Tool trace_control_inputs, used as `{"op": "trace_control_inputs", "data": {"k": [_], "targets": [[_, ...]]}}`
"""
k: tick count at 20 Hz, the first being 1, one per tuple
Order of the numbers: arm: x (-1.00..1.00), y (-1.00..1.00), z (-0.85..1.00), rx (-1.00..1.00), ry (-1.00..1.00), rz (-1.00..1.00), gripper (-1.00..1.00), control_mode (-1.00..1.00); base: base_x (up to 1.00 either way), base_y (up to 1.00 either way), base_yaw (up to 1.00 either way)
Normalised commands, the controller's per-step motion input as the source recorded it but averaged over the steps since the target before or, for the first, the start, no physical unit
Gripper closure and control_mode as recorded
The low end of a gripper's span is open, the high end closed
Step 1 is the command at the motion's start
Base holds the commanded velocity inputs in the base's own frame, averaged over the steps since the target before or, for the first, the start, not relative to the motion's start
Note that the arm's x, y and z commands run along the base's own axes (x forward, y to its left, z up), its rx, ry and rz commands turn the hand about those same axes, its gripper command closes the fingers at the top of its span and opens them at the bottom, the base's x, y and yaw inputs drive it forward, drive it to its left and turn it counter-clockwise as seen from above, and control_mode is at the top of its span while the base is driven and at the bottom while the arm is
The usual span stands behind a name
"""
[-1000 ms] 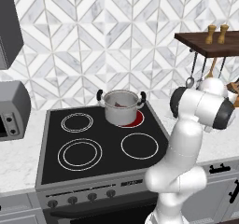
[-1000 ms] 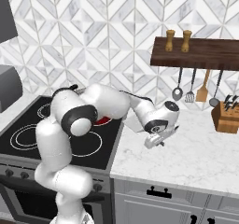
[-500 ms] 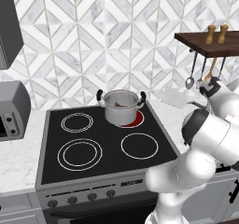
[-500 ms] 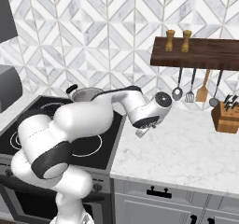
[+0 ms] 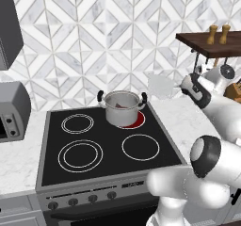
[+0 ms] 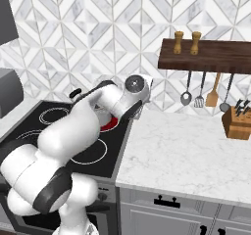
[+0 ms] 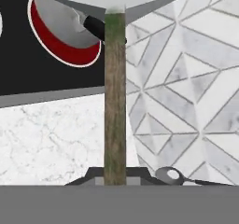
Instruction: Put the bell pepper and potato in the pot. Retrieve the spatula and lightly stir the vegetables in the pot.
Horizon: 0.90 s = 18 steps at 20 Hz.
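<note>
**Gripper holding spatula beside pot**

Gripper (image 7: 115, 178) shut on wooden handle of spatula (image 7: 115, 101); pale blade up front, raised just right of pot (image 5: 123, 108). Pot sits on glowing red rear-right burner (image 5: 133, 122) of stove (image 5: 56, 173); red item inside, prob. bell pepper (image 5: 119, 106). Hand view: handle crosses pot's black side handle
</note>
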Motion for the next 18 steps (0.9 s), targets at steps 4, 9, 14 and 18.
{"op": "trace_control_inputs", "data": {"k": [4,9,14,18], "targets": [[0.99,0.72,0.47,-0.59,-0.31,0.01,1.0,-1.0,0.0,0.0,0.0],[1.0,0.57,0.23,-0.64,-0.27,0.0,1.0,-1.0,0.0,0.0,0.0],[0.66,0.85,0.25,-0.57,-0.21,0.0,1.0,-1.0,0.0,0.0,0.0],[0.34,1.0,0.5,-0.39,-0.09,0.0,1.0,-1.0,0.0,0.0,0.0]]}}
